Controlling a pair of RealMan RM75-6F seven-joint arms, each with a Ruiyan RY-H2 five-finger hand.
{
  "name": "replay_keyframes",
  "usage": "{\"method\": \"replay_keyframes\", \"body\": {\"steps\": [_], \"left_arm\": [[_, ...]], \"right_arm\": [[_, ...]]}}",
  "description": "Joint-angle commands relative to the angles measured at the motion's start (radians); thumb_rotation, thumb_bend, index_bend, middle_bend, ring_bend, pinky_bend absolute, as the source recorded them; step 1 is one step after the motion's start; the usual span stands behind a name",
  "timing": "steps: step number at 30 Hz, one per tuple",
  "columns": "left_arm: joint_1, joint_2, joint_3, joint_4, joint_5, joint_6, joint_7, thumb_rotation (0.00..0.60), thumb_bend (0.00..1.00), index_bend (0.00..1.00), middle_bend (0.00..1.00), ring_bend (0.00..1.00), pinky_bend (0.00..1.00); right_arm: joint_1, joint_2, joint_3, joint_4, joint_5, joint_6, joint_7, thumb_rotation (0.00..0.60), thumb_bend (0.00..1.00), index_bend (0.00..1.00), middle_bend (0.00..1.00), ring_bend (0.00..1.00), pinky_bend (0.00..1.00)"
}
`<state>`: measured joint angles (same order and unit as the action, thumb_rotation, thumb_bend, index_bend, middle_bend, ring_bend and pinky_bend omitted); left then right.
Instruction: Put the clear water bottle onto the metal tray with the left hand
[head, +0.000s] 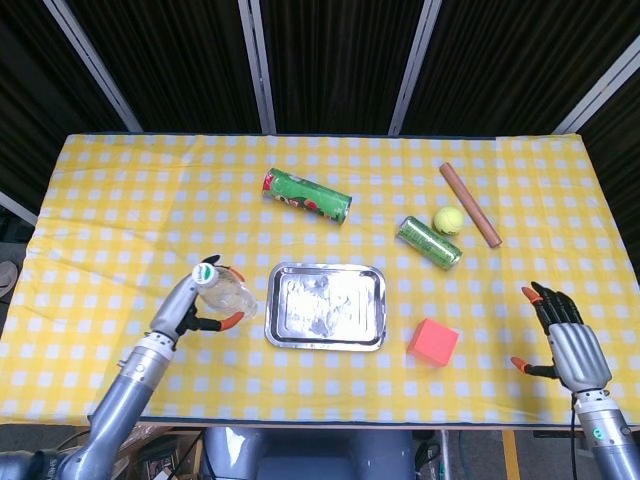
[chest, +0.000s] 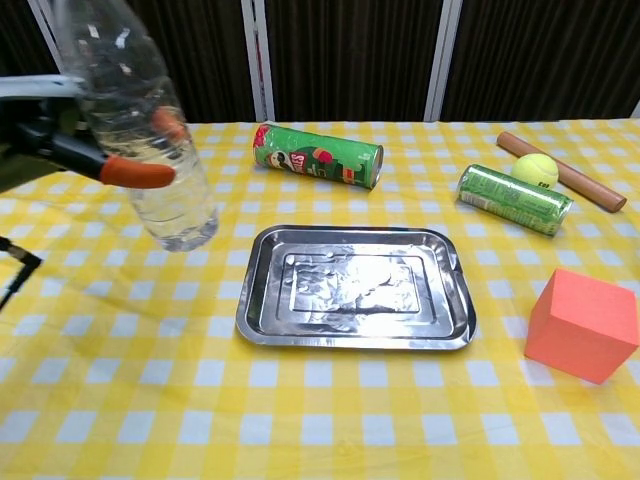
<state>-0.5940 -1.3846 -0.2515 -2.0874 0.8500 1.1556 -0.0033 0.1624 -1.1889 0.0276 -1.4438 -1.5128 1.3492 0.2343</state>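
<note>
My left hand (head: 188, 308) grips the clear water bottle (head: 224, 292) and holds it in the air just left of the metal tray (head: 325, 306). In the chest view the clear water bottle (chest: 140, 122) tilts slightly, its base above the cloth left of the metal tray (chest: 355, 286), with orange-tipped fingers (chest: 132, 172) of my left hand wrapped around it. The tray holds nothing. My right hand (head: 567, 343) hovers at the table's near right edge with its fingers spread and nothing in it.
A green chip can (head: 306, 195) lies behind the tray. A green drink can (head: 429, 242), a tennis ball (head: 447, 219) and a wooden stick (head: 470, 204) lie at the back right. A red cube (head: 433, 342) sits right of the tray.
</note>
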Motion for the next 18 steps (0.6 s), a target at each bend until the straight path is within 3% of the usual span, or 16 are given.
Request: {"method": "replay_keyframes", "body": {"steps": [1, 6, 13, 18], "left_arm": [[-0.125, -0.188, -0.078, 0.08, -0.131, 0.068, 0.156, 0.6, 0.43, 0.53, 0.5, 0.04, 0.06], [-0.22, -0.359, -0.147, 0.189, -0.201, 0.116, 0.23, 0.6, 0.44, 0.54, 0.5, 0.04, 0.06], [-0.299, -0.539, -0.181, 0.351, -0.217, 0.157, 0.28, 0.6, 0.44, 0.54, 0.5, 0.04, 0.06], [-0.309, -0.61, -0.166, 0.438, -0.209, 0.138, 0.272, 0.6, 0.44, 0.54, 0.5, 0.04, 0.06]], "right_arm": [[0.0, 0.0, -0.001, 0.003, -0.001, -0.002, 0.003, 0.6, 0.05, 0.05, 0.0, 0.0, 0.0], [0.004, -0.003, -0.002, 0.009, 0.001, -0.01, 0.006, 0.6, 0.05, 0.05, 0.0, 0.0, 0.0], [0.005, -0.002, 0.0, 0.015, 0.006, -0.015, 0.016, 0.6, 0.05, 0.05, 0.0, 0.0, 0.0], [0.003, 0.001, 0.001, 0.015, 0.004, -0.01, 0.025, 0.6, 0.05, 0.05, 0.0, 0.0, 0.0]]}}
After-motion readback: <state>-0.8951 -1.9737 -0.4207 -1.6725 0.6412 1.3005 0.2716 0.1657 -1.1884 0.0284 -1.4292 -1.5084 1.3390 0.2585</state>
